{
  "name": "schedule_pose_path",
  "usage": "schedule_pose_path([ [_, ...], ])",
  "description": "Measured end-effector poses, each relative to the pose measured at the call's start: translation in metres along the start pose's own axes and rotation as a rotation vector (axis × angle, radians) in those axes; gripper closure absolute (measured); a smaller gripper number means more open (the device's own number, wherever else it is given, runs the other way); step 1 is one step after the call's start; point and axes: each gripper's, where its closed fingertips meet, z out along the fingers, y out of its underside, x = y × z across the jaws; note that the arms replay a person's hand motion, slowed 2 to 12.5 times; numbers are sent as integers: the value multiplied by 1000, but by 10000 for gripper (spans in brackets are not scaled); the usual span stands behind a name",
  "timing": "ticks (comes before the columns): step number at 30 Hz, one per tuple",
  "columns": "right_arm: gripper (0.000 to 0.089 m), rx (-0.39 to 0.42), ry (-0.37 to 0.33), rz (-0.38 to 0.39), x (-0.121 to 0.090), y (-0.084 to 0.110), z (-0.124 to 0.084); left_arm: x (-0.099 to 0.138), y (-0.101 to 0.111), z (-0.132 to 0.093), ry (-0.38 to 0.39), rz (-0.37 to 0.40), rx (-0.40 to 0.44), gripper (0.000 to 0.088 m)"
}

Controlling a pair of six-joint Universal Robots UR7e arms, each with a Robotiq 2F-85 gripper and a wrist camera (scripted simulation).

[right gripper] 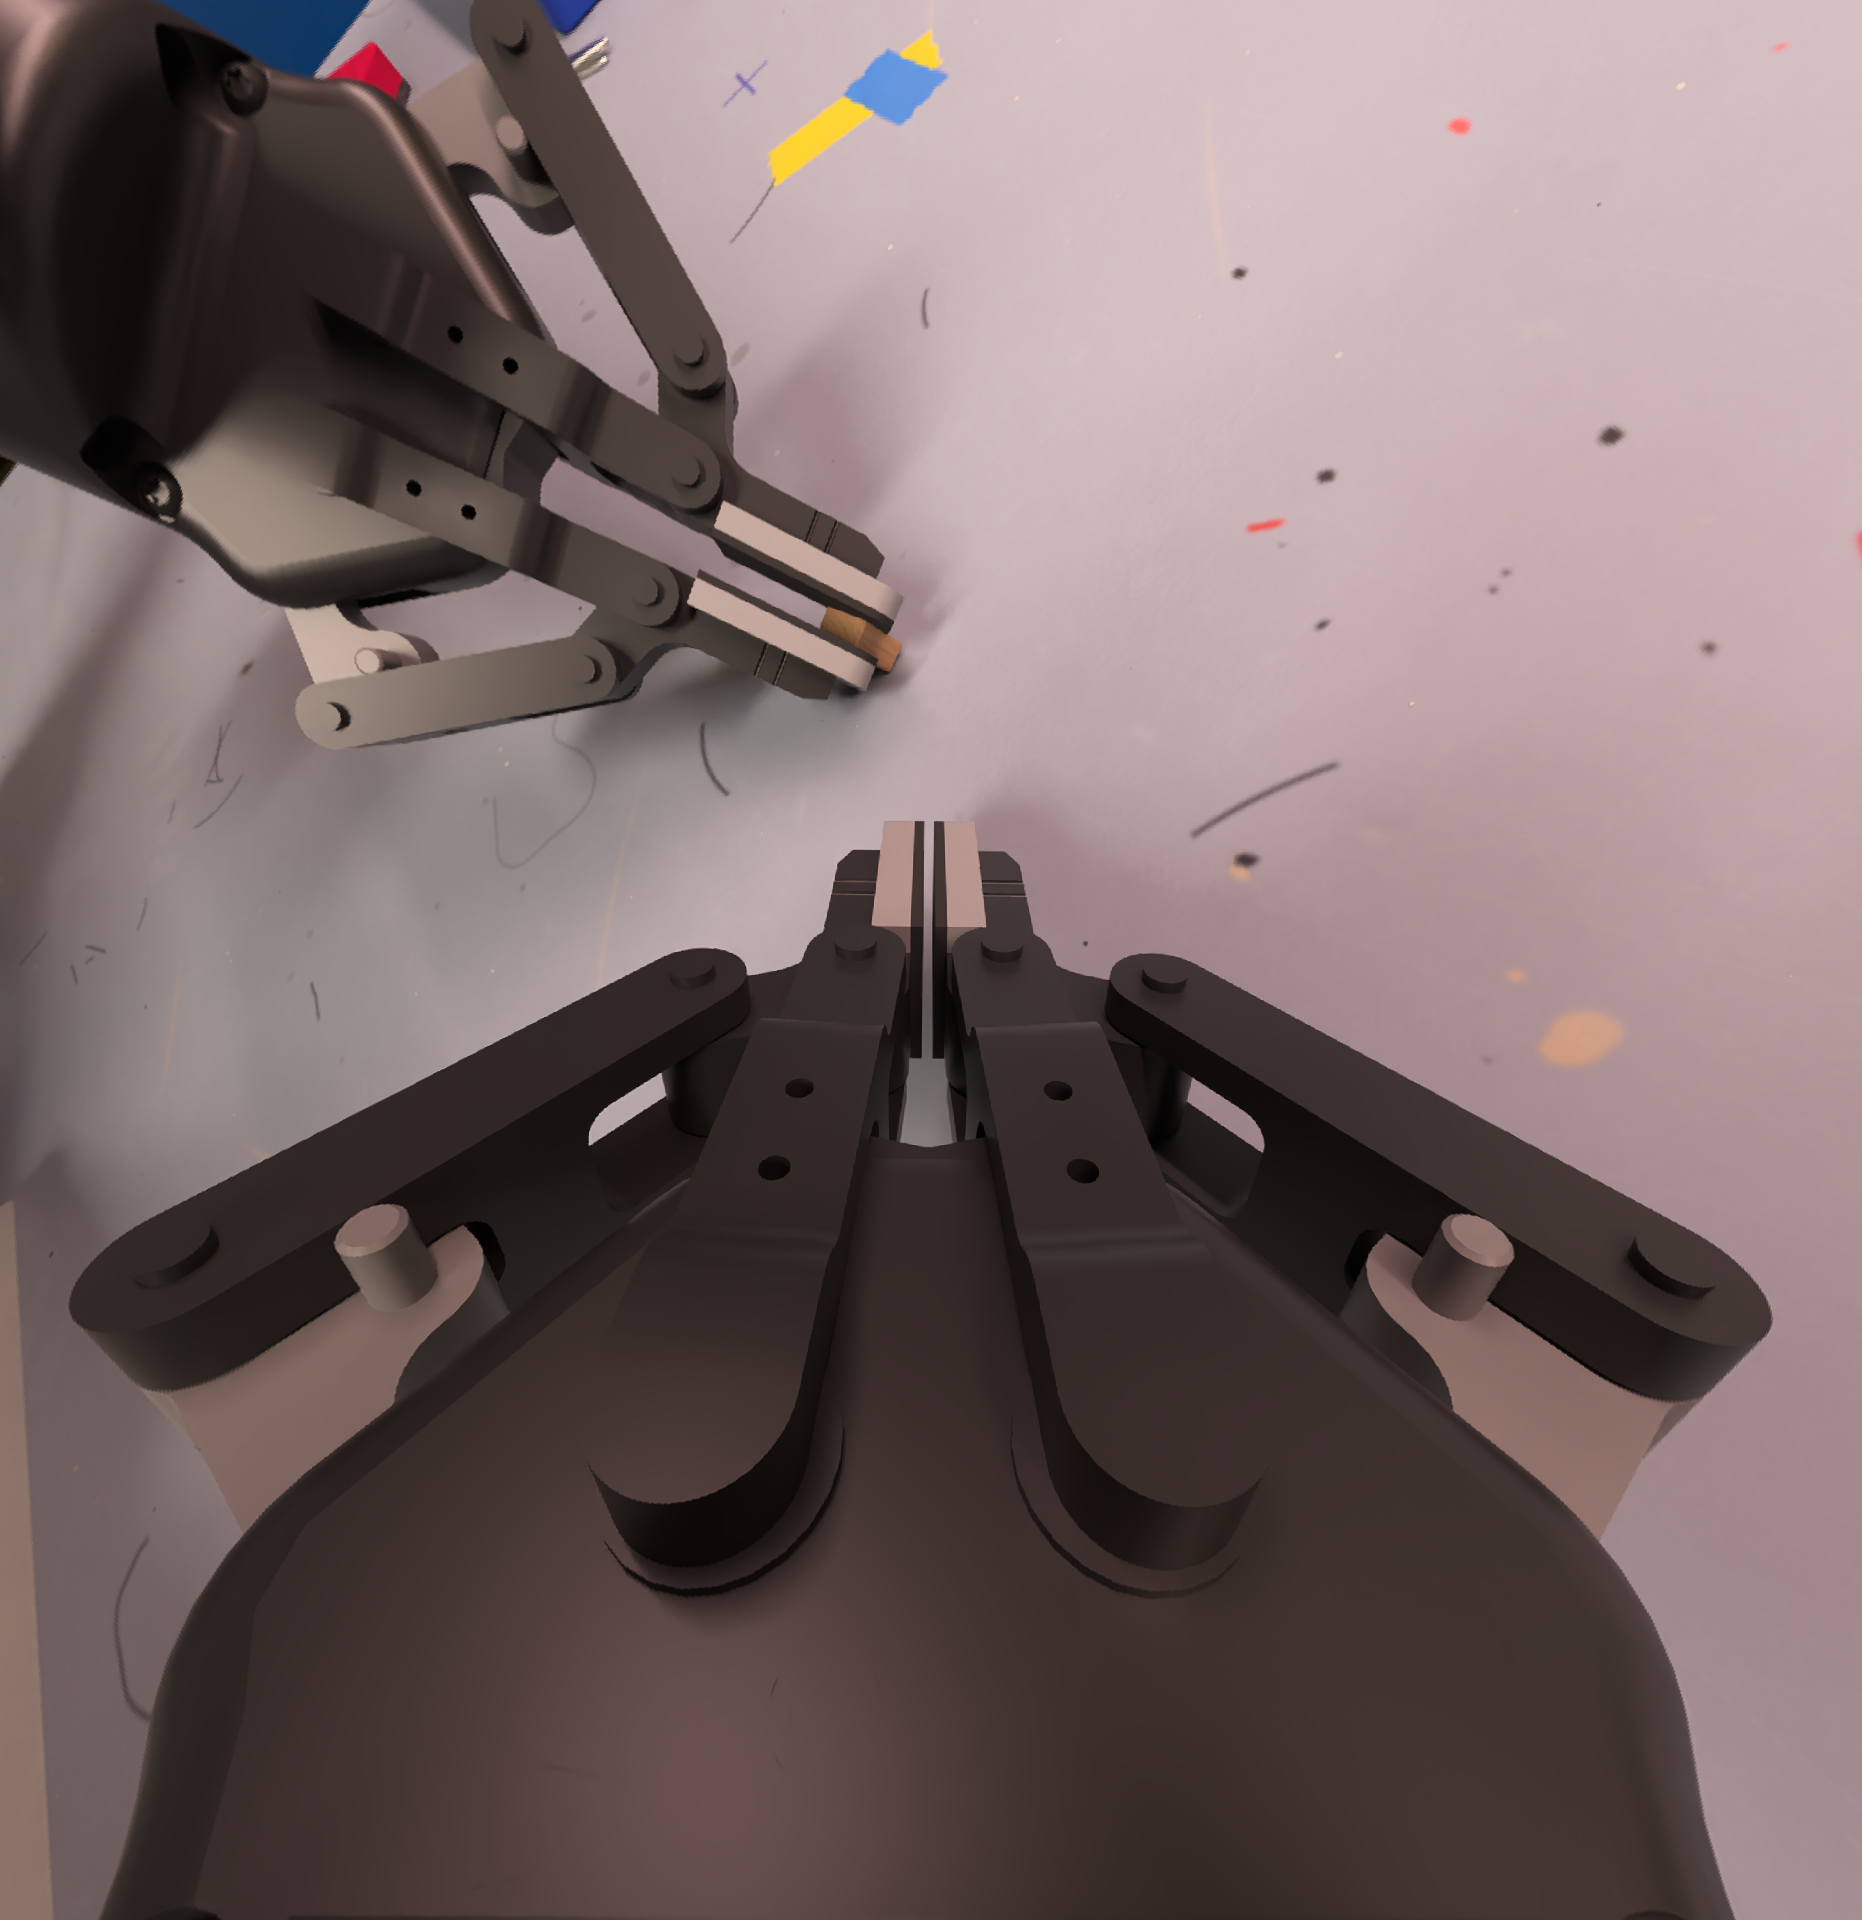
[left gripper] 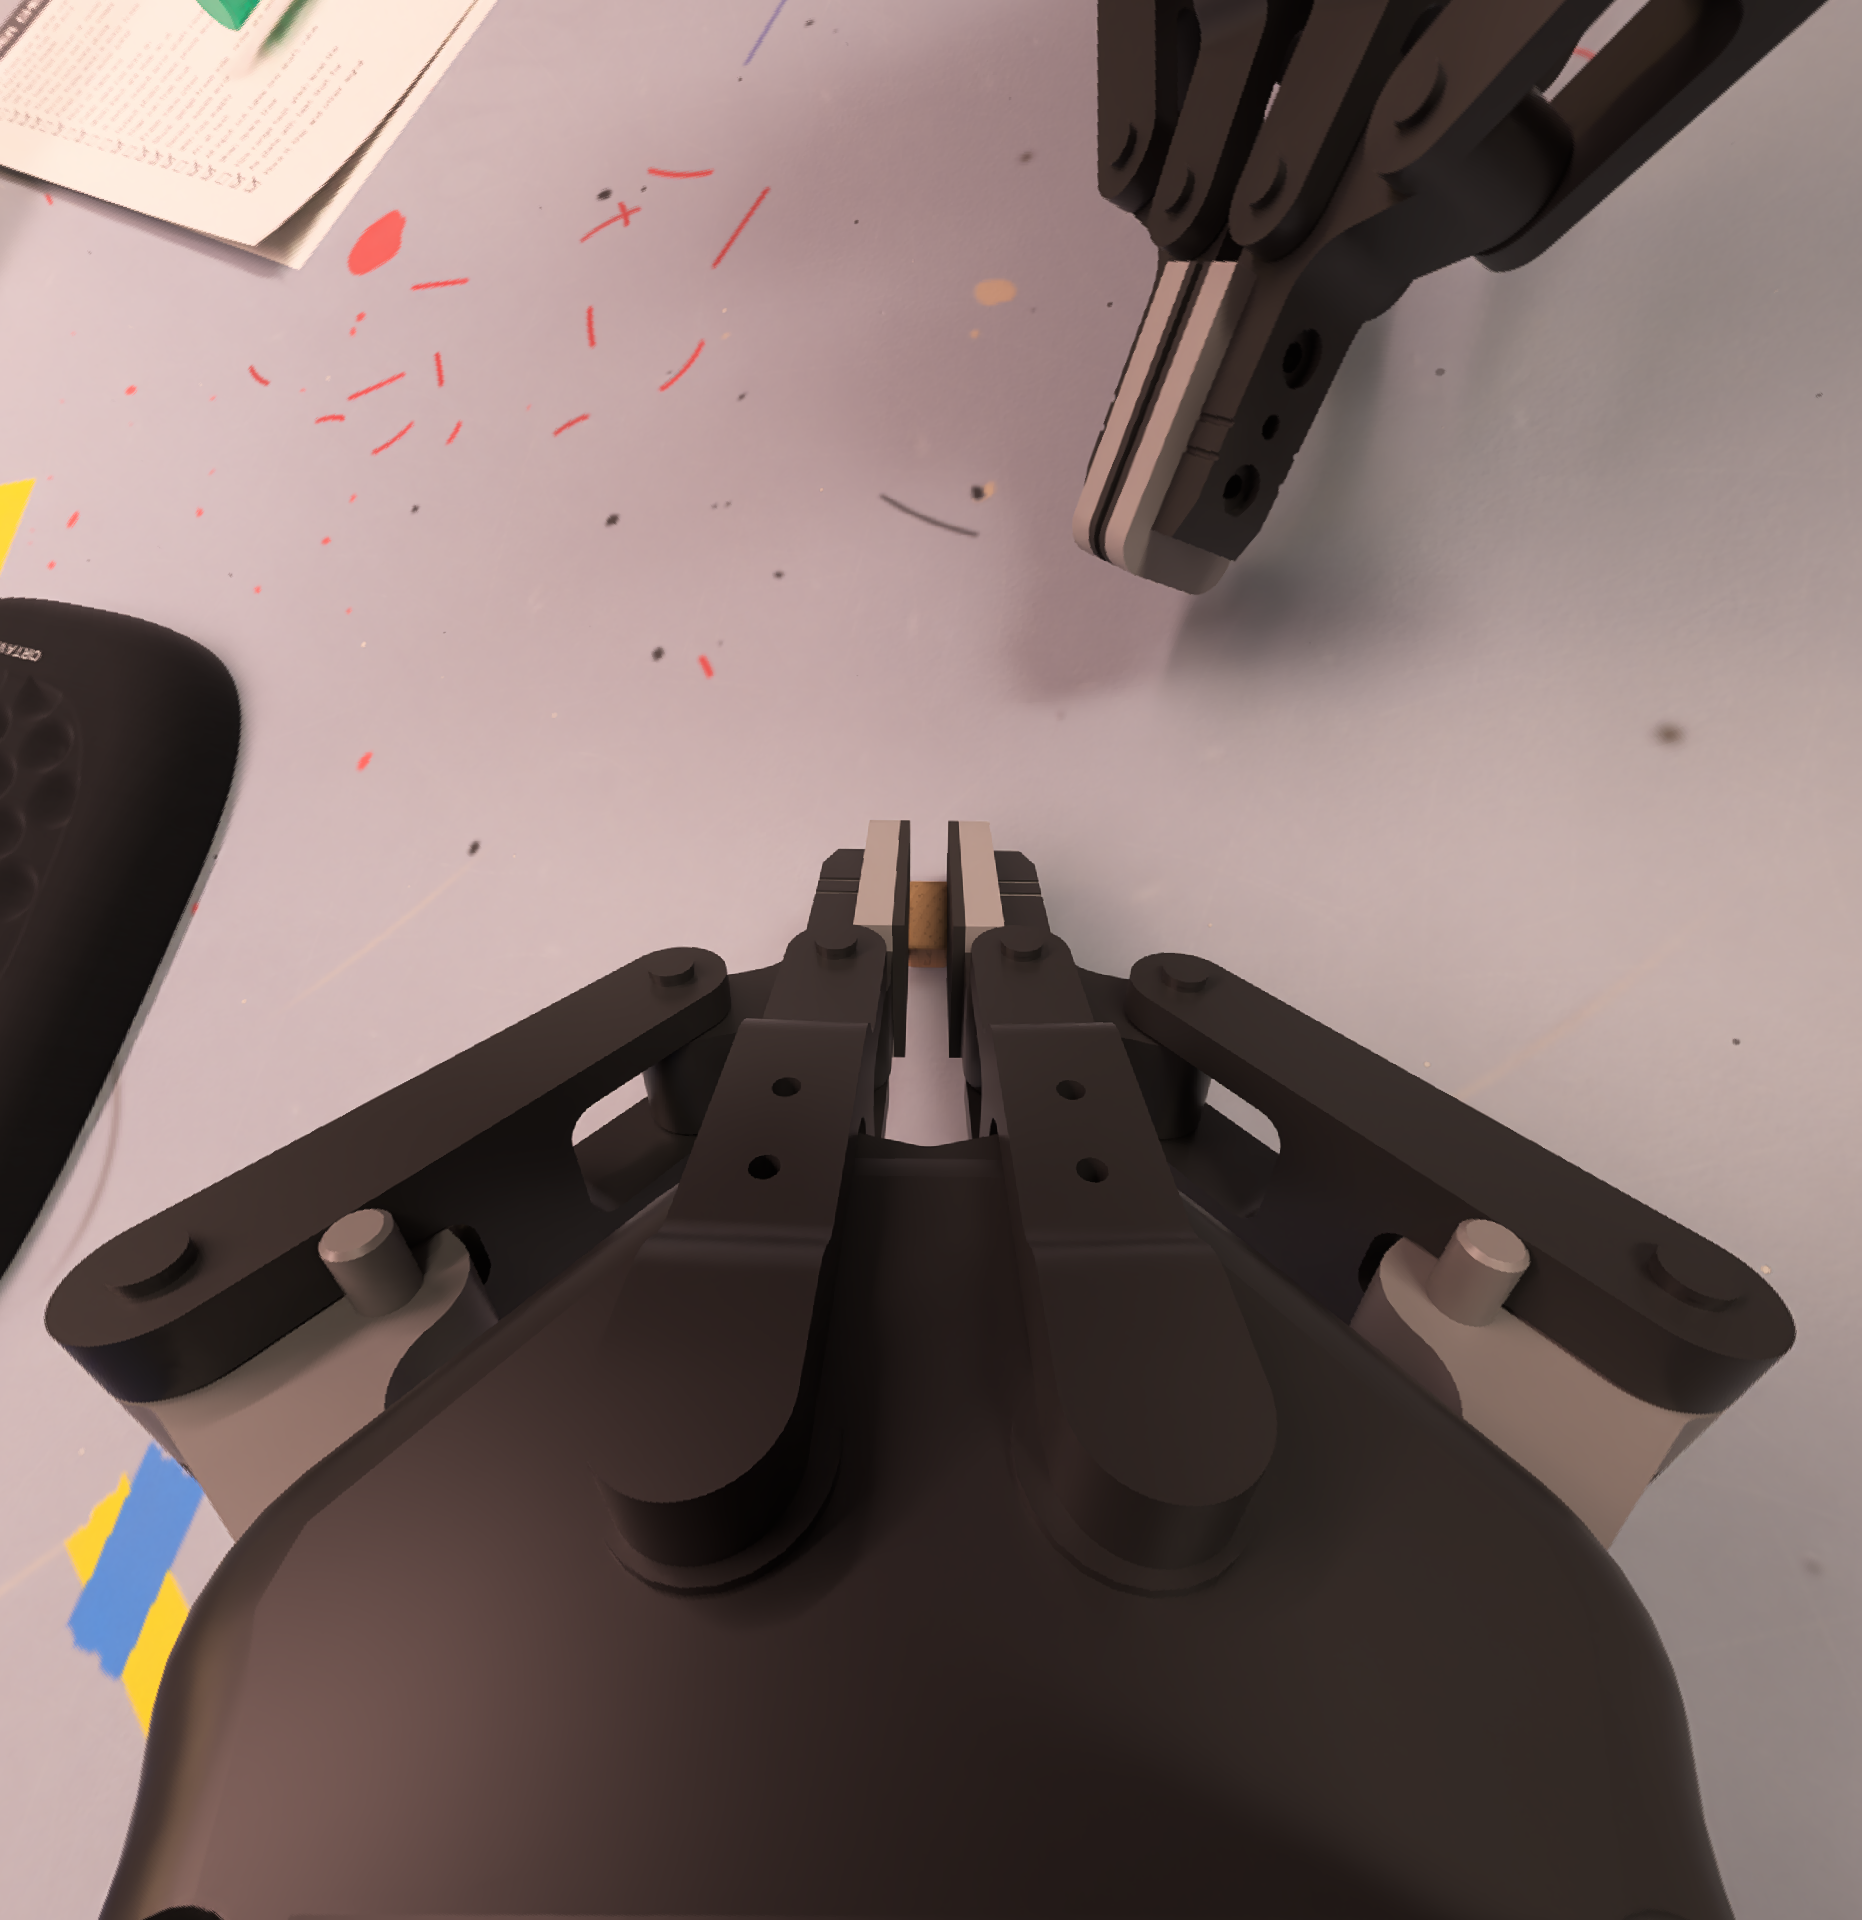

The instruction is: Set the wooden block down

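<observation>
We hold the small tan wooden block pinched between the pale pads of our left gripper, whose jaws stand narrow, closed on the block's two sides. In the right wrist view the same block pokes out past the fingertips of the left gripper, right down at the pale lilac, paint-flecked tabletop; whether its lower face already touches the surface we cannot tell, though the shadow beneath sits tight against the tips.

Our right gripper is pressed together on nothing, pads meeting, and it hangs beyond the block and to one side of it, near but apart. Far from the block, toward the edge of the left wrist view, lie a black rounded pad with dimples, a white printed sheet and a strip of blue and yellow tape.

We judge the placing nearly done, with only the release left. The risks come from that release. If the block is not quite seated, opening would let it drop and tip or roll away from the spot. If one pad clings, the block may drag sideways as the fingers part. Pressing lower could jam the fingertips against the tabletop. A careless retreat could also sweep the block toward the idle right gripper.
</observation>
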Motion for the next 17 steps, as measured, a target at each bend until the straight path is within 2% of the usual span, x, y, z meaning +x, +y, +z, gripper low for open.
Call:
schedule_pose_path([
  [5, 837, 5, 6, -17, 0, 2, -3, -1, -2, 2, 12, -14, 0, 819],
  [11, 800, 66, 11, -43, 0, -2, -13, 0, -4, 5, 28, -48, 1, 819],
  [17, 777, 166, 88, -91, 14, -11, -31, -2, -5, 7, 31, -82, -2, 819],
])
